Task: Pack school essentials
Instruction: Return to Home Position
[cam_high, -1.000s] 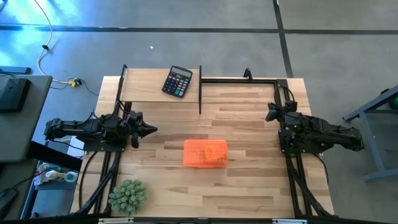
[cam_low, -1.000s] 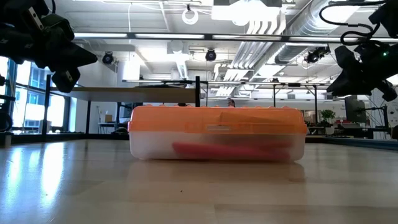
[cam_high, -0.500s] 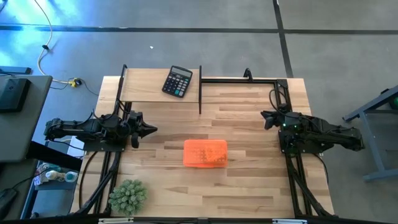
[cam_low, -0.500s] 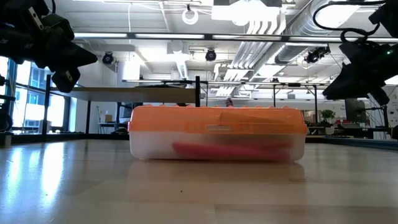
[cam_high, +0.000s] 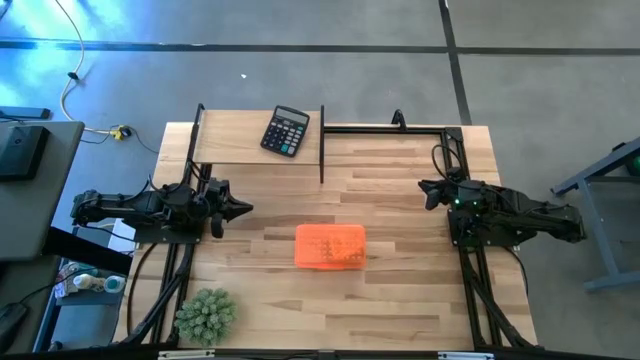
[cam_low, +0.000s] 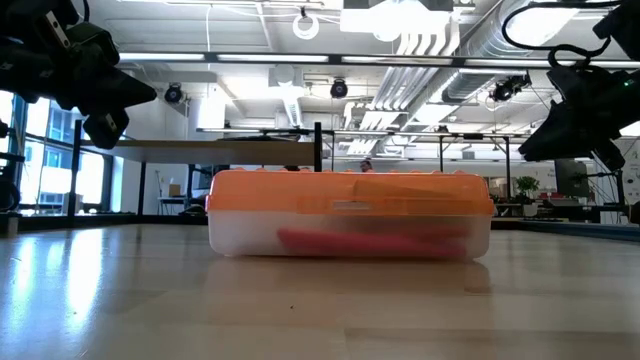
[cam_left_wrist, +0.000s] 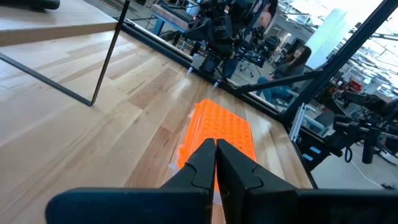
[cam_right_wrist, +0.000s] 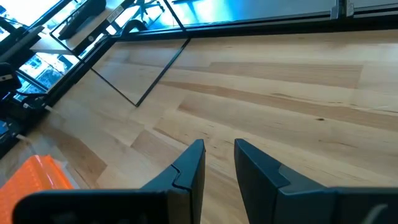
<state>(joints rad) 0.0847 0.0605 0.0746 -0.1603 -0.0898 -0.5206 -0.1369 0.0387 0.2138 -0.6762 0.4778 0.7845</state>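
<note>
Packing looks done: orange box (cam_high: 330, 246) lidded mid-tabletop (cam_high: 400, 300), left end effector (cam_high: 246, 209) pressed together, right end effector (cam_high: 424, 189) slightly spread, both parked empty.

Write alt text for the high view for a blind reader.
A closed orange plastic box sits between the left gripper and right gripper, neither touching it. A black calculator lies top centre, a spiky green plant bottom left.

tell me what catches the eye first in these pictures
The closed orange box in the middle of the table stands out most. A black calculator lies at the top edge of the high view, and a spiky green plant stands at its bottom left. The left gripper and right gripper hang at the sides, apart from the box.
</note>
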